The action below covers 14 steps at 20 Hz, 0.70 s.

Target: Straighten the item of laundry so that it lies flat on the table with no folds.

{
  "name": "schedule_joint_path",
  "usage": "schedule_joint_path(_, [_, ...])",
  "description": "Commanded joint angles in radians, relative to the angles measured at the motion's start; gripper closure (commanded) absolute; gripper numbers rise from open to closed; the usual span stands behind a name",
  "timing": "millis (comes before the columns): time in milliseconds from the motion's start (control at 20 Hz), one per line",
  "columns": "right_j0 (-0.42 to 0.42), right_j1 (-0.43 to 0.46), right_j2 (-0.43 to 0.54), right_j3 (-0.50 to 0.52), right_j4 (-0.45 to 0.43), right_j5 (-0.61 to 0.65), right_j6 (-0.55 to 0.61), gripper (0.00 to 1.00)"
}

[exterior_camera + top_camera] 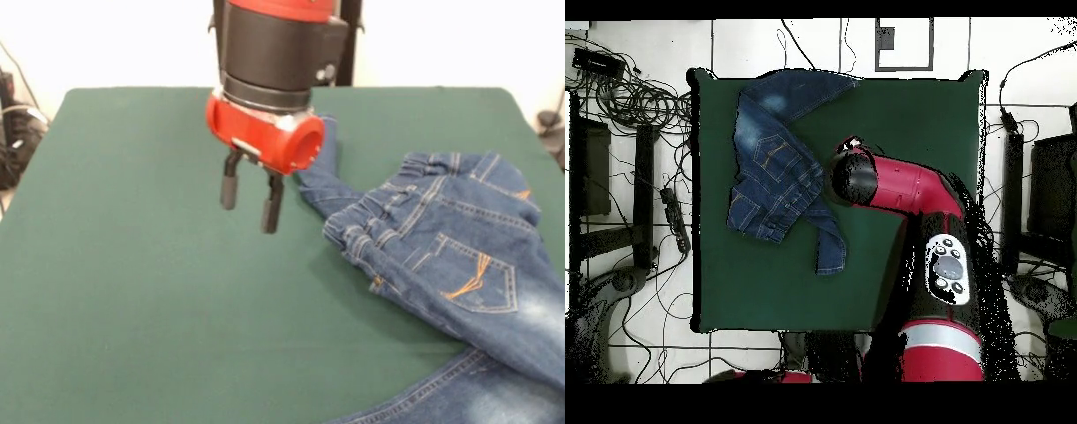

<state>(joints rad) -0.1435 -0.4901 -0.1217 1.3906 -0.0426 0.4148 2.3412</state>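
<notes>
Jeans (450, 256) lie crumpled and folded on the green table (132, 309), toward its front-view right edge, one leg reaching back behind the arm | Gripper (250, 196) hangs just beside the waistband, apart from it | Fingers (229, 187) spread wide, holding nothing, touching nothing.

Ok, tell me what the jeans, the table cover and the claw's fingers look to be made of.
Jeans: blue denim, faded patches, orange stitching along pocket and seams.
Table: covered in dark green, matte, felt-like cloth with no shine.
Claw: open; its fingers look like black matte rubber or plastic, hard to tell which.
</notes>
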Motion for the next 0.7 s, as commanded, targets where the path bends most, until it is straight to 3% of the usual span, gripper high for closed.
schedule_joint_path(50, [0.083,0.084,0.112,0.023,-0.022,-0.015,0.042,0.0])
schedule_joint_path(700, [0.116,0.07,0.114,0.062,0.023,-0.002,0.087,0.0])
